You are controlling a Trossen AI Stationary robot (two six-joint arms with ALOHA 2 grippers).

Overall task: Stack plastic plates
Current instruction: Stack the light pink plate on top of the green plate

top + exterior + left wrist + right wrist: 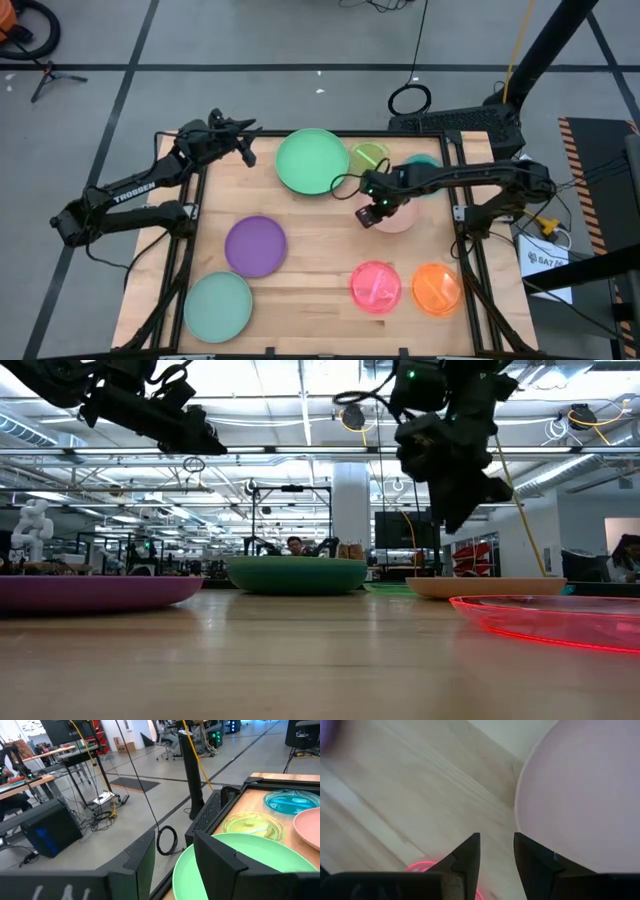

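Observation:
Several plastic plates lie flat on the wooden table. In the high view I see a mint-green plate [312,160], a lime one [368,157], a blue one [425,165], a pale pink one [397,218], a purple one [256,245], a pale mint one [218,305], a hot pink one [376,285] and an orange one [436,287]. My right gripper [378,212] [496,837] hangs open above the pale pink plate's [580,795] left rim, clear of it in the low view [460,480]. My left gripper [245,140] [175,840] is open and raised by the far left corner, beside the mint-green plate [260,865].
Bare wood lies in the table's middle, between the purple and pale pink plates. A dark frame [470,135] runs around the table's edges. Cables and a stand are on the floor beyond the far edge. A person [294,545] sits far off in the room behind.

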